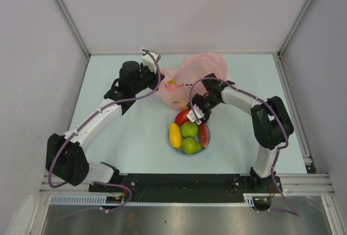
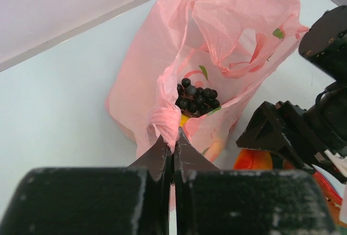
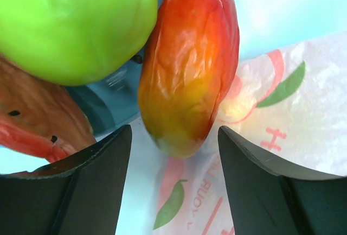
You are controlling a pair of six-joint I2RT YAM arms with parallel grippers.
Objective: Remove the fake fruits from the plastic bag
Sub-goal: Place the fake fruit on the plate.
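Note:
The pink plastic bag [image 1: 187, 77] lies at the back middle of the table. My left gripper [image 2: 173, 140] is shut on a bunched fold of its rim and holds the mouth open. Inside sit a dark purple grape bunch [image 2: 196, 98] and a yellow fruit [image 2: 185, 120]. My right gripper [image 1: 194, 111] is open over the near edge of the bag, by the plate. A red-orange fruit [image 3: 190, 67] lies just ahead of its open jaws, touching neither finger. On the light blue plate [image 1: 172, 148] lie a yellow fruit [image 1: 174, 135], two green fruits [image 1: 189, 129] and red pieces [image 1: 203, 134].
White walls enclose the table on the left, back and right. The bag's printed side [image 3: 282, 137] lies under my right gripper [image 3: 174, 153]. The right arm's black wrist [image 2: 303, 132] is close beside the bag's mouth.

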